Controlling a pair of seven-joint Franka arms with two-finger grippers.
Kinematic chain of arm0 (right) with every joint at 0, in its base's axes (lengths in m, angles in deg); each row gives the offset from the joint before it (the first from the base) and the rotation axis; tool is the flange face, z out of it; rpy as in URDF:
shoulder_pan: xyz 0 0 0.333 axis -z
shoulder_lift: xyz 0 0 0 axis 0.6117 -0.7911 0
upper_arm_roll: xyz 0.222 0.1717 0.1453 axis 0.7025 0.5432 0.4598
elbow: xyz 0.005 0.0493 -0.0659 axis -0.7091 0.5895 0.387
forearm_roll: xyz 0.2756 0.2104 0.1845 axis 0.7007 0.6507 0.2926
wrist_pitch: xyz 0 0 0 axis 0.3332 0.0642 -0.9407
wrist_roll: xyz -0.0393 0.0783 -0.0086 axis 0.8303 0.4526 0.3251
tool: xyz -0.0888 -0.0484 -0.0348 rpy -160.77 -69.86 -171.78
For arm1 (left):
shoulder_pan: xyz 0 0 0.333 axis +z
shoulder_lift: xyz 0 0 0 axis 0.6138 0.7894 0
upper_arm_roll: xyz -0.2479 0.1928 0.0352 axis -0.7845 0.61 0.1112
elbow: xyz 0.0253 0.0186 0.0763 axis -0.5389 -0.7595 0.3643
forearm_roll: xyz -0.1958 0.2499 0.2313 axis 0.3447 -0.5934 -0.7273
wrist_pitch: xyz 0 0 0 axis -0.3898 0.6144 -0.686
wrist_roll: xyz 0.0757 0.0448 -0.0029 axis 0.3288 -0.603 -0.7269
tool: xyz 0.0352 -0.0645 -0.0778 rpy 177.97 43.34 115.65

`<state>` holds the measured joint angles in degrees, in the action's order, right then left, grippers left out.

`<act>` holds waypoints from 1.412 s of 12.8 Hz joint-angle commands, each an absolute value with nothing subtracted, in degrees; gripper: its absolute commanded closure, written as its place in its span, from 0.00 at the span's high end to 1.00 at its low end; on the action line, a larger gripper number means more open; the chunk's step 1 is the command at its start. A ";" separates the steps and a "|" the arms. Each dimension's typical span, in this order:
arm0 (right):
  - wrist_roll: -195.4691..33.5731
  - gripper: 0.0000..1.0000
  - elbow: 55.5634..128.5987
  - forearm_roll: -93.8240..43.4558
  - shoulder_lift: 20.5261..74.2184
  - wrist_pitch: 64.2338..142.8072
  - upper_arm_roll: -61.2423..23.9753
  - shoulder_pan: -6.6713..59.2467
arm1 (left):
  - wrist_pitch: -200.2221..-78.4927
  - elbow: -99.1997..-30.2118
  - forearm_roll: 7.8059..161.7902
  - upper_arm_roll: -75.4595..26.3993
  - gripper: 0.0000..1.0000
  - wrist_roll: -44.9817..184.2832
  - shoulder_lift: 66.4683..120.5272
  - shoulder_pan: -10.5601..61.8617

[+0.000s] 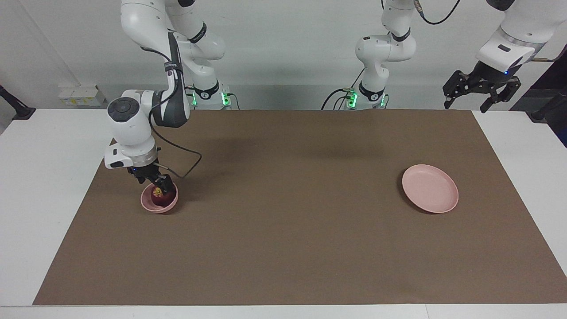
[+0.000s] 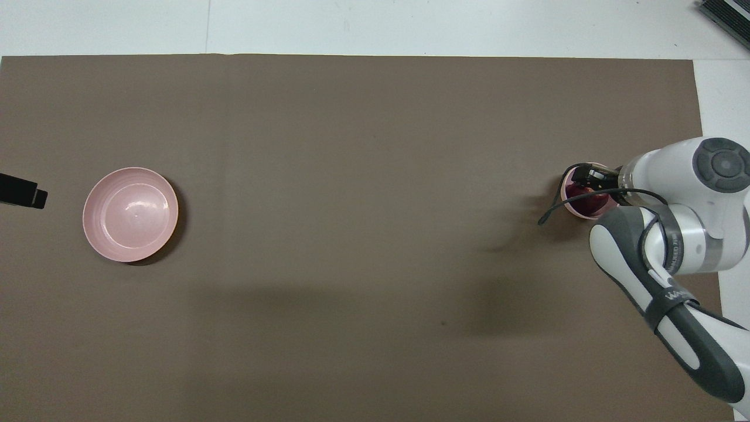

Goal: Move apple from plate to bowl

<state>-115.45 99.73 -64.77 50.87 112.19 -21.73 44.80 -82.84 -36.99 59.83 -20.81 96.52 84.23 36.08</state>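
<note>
Now, from the facing camera. Shows the apple [image 1: 158,197] lying inside the small pink bowl [image 1: 148,204], yellow patch up, dark red flesh below it. Places that bowl on the brown mat [image 1: 283,230] toward the right arm's end of the table. Finds the right gripper [image 1: 156,182] pointing down, directly over the bowl and just above the apple, with a black cable looping from its wrist down beside the bowl. Cannot tell from here whether this tool is released or clenched, nor whether it touches the fruit. Shows the wide pink plate [image 1: 429,189] bare on the mat toward the left arm's end, well apart from the bowl. Catches the left gripper [image 1: 468,101] raised in the air above the white table edge at that same end, spread wide, grasping nothing, waiting.

Next, from the overhead camera. Hides part of the bowl [image 2: 566,193] under the right arm's black gripper, leaving a pink arc of rim and a dark red sliver of apple [image 2: 587,198]. Covers the right gripper [image 2: 593,175] too much to read its grip. Shows the plate [image 2: 130,214] flat and round on the mat [image 2: 363,176]. Gives only a black tip of the left gripper [image 2: 22,191], beside the plate at the frame's edge.
</note>
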 commanded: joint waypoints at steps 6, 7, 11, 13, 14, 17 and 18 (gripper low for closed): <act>-96.09 1.00 83.53 -59.11 51.37 91.94 -20.21 45.27 | -82.80 -38.56 58.69 -20.89 1.00 96.70 82.82 36.20; -95.37 1.00 82.21 -59.11 52.25 89.48 -19.34 45.27 | -82.80 -38.56 58.69 -20.89 1.00 96.70 82.91 36.20; -92.99 1.00 82.46 -58.50 58.66 83.41 -18.45 45.27 | -82.80 -38.56 58.69 -20.89 1.00 96.70 82.82 36.20; -93.34 1.00 82.29 -55.62 61.56 80.07 -18.63 45.88 | -82.80 -38.56 58.69 -20.89 1.00 96.70 82.82 36.20; -93.43 1.00 82.02 -54.38 62.70 78.49 -18.98 46.15 | -82.80 -38.56 58.69 -20.89 1.00 96.70 82.82 36.20; -94.13 1.00 81.32 -54.37 63.41 74.62 -19.24 46.15 | -82.89 -38.56 58.69 -20.89 1.00 96.70 82.82 36.20; -95.00 1.00 81.32 -54.45 63.42 74.00 -19.33 46.24 | -82.80 -38.56 58.69 -20.89 1.00 96.70 82.82 36.20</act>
<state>-95.16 81.56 -56.12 63.43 75.57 -19.31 45.27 -82.84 -37.00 59.83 -20.81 96.52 84.23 36.08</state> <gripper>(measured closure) 0.000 0.000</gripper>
